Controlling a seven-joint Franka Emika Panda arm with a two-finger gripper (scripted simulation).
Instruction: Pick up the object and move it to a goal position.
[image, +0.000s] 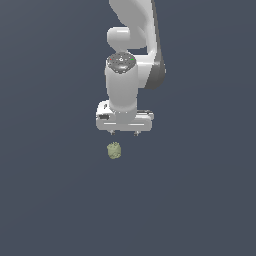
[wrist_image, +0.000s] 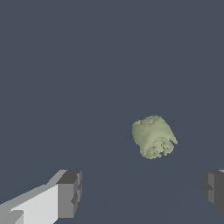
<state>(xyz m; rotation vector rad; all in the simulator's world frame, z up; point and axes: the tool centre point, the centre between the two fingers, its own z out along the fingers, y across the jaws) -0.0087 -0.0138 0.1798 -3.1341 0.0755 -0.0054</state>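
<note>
Mottled, lumpy olive-green object (image: 114, 150) (wrist_image: 154, 137) lying on the flat dark grey floor (image: 50, 200), sitting just clear of the gripper (image: 124, 133) (wrist_image: 142, 192), boxy grey fingertips (wrist_image: 70, 194) spreading wide and holding nothing, smooth white arm (image: 131, 45) rising behind.

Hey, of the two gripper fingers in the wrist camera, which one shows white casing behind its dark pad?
The finger farther from the olive-green lump: white casing runs behind its gray pad. The other finger shows only gray at the frame edge.
</note>
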